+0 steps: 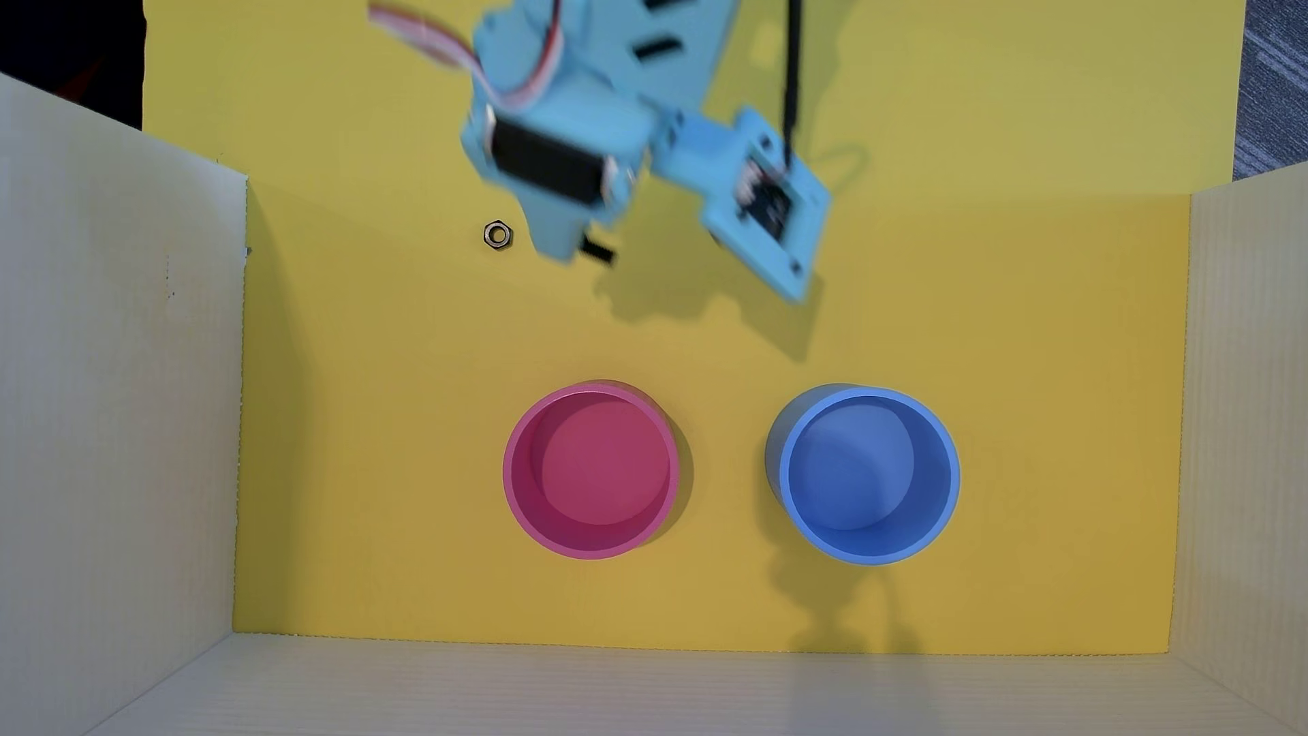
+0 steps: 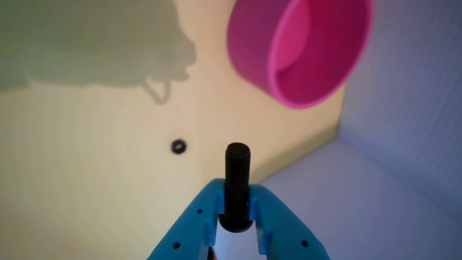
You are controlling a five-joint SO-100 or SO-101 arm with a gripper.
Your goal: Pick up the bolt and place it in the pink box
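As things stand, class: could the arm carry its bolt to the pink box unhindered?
Probably yes. The fingers grip the bolt; bare yellow floor lies between it and the open-topped pink box. The nut sits aside.

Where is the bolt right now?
The bolt is clamped between the gripper fingers at the bottom centre of the wrist view, threaded end pointing outward. It is above the yellow floor, just right of the nut and short of the pink box.
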